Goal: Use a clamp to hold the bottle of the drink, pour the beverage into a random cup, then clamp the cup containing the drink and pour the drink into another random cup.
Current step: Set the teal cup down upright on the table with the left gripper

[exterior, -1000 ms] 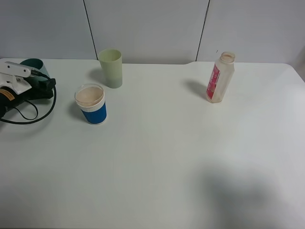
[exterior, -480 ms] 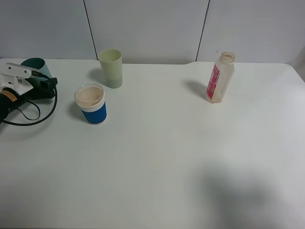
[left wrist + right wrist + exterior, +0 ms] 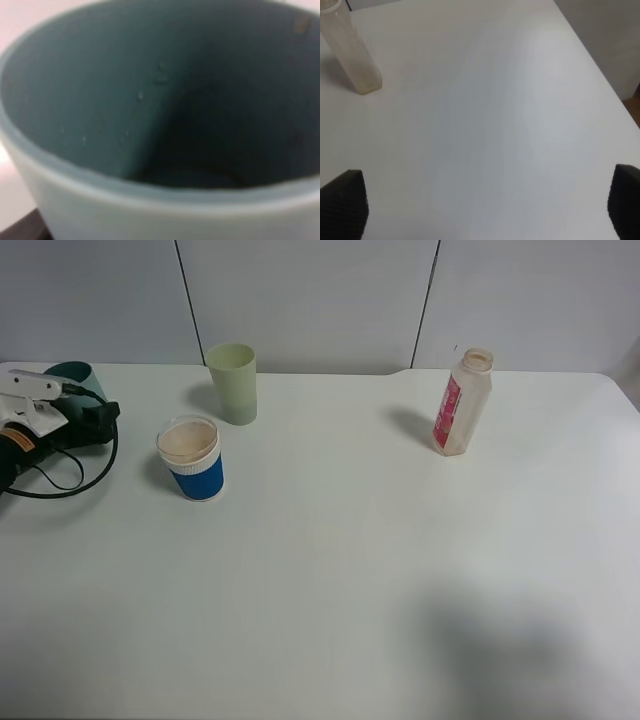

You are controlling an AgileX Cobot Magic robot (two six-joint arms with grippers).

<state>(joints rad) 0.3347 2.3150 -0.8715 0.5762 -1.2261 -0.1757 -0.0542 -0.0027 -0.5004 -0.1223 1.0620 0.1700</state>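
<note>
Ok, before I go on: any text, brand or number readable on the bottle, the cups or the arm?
None can be read.
bottle: pink label carries print, too small and blurred to read.
blue cup: no print visible.
pale green cup: plain.
teal cup: plain inside.
left gripper: no legible marking.

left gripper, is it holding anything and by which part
The left gripper is shut on the teal cup at the table's far left edge, gripping it by its side wall. The right gripper is open and holds nothing.

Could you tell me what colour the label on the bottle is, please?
Pink-magenta, on the bottle; clearest in the exterior high view.
</note>
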